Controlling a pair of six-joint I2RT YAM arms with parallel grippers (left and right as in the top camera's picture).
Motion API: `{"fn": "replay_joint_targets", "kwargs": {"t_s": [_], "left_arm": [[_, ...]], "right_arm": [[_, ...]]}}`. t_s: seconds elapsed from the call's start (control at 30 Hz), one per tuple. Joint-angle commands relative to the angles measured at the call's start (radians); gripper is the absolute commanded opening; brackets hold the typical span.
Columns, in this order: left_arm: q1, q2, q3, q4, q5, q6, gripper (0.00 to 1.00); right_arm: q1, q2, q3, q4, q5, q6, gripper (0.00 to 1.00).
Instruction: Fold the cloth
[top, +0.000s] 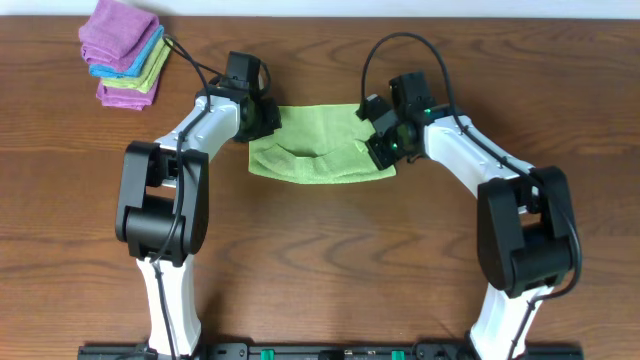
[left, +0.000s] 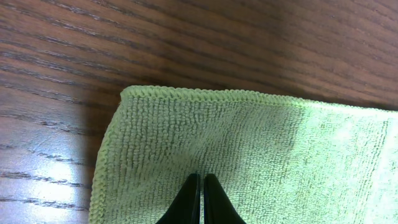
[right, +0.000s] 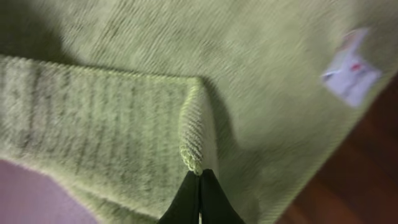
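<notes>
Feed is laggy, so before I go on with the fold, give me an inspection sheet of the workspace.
Surface: dark wood table, no spills seen.
Job's things: cloth at centre, partly doubled over, with a dip in its middle; white label near one edge.
Clutter: stack of folded purple, blue and green cloths at the far left corner, apart from the cloth.
End effectors: left end effector shut on cloth near its left corner; right end effector shut on a pinched ridge of cloth.
Cables: left cable passes close to the stack; right cable loops above the wrist, off the cloth.
Surroundings: pale strip beyond the far edge; black rail at the near edge.
</notes>
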Motion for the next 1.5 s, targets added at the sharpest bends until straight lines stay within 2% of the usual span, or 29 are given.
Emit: {"fn": "replay_joint_targets", "kwargs": {"t_s": [0.0, 0.43, 0.77, 1.07, 1.33, 1.37, 1.4, 1.47], "left_arm": [[-0.002, 0.02, -0.006, -0.013, -0.018, -0.008, 0.06], [-0.002, 0.02, -0.006, -0.016, -0.018, -0.013, 0.06], [-0.002, 0.02, -0.006, -0.012, -0.019, -0.031, 0.06], [-0.002, 0.02, -0.006, -0.012, -0.019, -0.038, 0.06], [-0.001, 0.02, -0.006, -0.013, -0.019, -0.038, 0.06], [0.0, 0.02, -0.006, -0.013, -0.019, -0.038, 0.06], [0.0, 0.02, -0.006, -0.013, -0.019, -0.038, 0.06], [0.0, 0.02, -0.006, -0.013, -0.019, -0.038, 0.06]], "right_arm": [[0.01, 0.005, -0.003, -0.037, -0.076, 0.024, 0.01], [0.015, -0.115, 0.0, -0.32, -0.1, 0.028, 0.02], [0.054, -0.126, 0.0, -0.472, -0.119, 0.037, 0.01], [0.101, -0.126, 0.0, -0.57, -0.104, 0.12, 0.02], [0.098, -0.126, 0.0, -0.64, 0.153, 0.325, 0.02], [0.098, -0.126, 0.0, -0.647, 0.151, 0.329, 0.08], [0.099, -0.126, 0.0, -0.654, 0.15, 0.335, 0.4], [0.098, -0.126, 0.0, -0.667, 0.151, 0.336, 0.83]]}}
